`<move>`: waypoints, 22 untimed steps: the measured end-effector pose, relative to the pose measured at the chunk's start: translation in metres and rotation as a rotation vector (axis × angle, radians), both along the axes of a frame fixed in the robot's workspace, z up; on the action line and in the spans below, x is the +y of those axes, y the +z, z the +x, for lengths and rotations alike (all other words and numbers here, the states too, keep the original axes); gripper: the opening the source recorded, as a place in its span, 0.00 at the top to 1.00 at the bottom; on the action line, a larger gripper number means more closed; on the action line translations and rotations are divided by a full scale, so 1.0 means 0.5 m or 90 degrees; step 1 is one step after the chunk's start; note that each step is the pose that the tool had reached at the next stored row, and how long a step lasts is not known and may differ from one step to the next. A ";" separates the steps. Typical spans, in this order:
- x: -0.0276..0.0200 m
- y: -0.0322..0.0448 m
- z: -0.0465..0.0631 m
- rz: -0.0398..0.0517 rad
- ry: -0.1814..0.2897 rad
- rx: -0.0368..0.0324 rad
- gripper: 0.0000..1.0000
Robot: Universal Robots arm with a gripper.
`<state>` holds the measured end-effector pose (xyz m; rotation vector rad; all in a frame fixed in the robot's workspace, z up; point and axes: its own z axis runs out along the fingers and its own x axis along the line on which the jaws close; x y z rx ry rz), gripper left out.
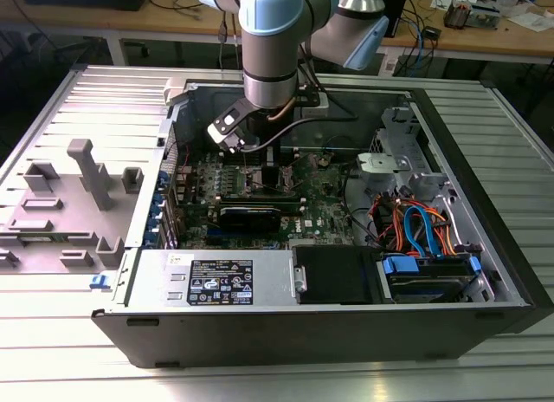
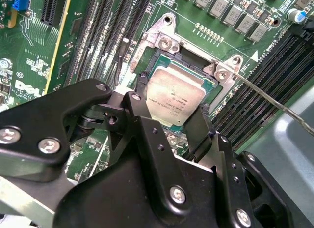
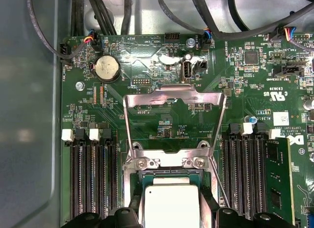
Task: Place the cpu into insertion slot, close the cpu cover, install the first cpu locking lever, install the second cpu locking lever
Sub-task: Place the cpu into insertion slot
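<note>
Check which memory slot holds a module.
The one under the green module, outermost in the bank across the cpu from the coin cell; the others are empty.

Green motherboard (image 3: 255, 75), coin battery (image 3: 106, 68), blue cables (image 1: 416, 230)

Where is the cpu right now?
In both wrist views the cpu is at the insertion slot, between memory slot banks, with the cpu cover open.
</note>
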<state>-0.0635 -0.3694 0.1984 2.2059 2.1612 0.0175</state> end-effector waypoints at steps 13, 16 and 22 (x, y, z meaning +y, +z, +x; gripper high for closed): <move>0.0000 0.002 0.003 -0.0001 -0.001 0.0008 0.45; 0.0000 0.000 0.004 -0.0001 -0.001 0.0008 0.45; 0.0000 -0.001 0.005 -0.0001 -0.002 0.0007 0.45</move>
